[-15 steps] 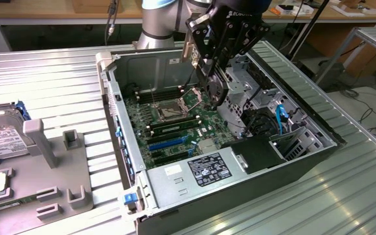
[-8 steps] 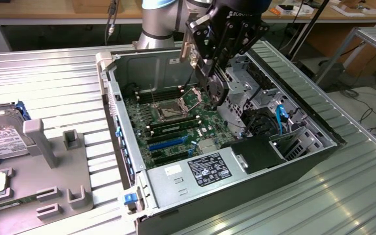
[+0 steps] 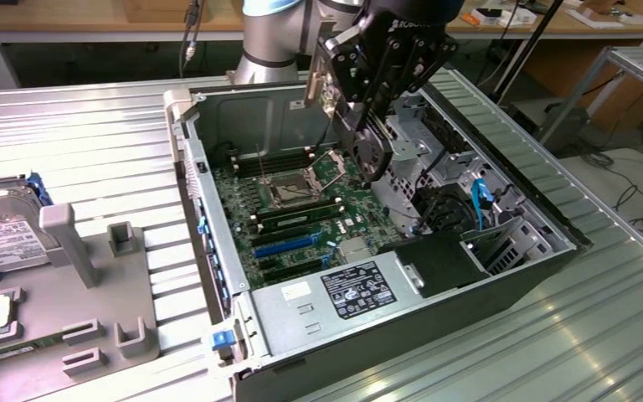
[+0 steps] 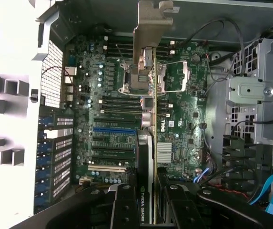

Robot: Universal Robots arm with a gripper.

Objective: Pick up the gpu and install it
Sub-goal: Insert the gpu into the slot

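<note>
The arm [image 3: 271,38] reaches down over the open case [image 3: 193,180], its gripper [image 4: 149,193] clenched on the gpu [image 4: 145,143], which it holds edge-on above the motherboard [image 4: 184,105].

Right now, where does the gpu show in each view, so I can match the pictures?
Exterior view: the gpu hangs in the upper middle of the picture, above the open computer case.
Wrist view: the gpu runs edge-on through the middle of the picture, clamped by the gripper, with its silver bracket at the far end.
Shared landmark: the processor socket, which lies just beneath the card.
</note>
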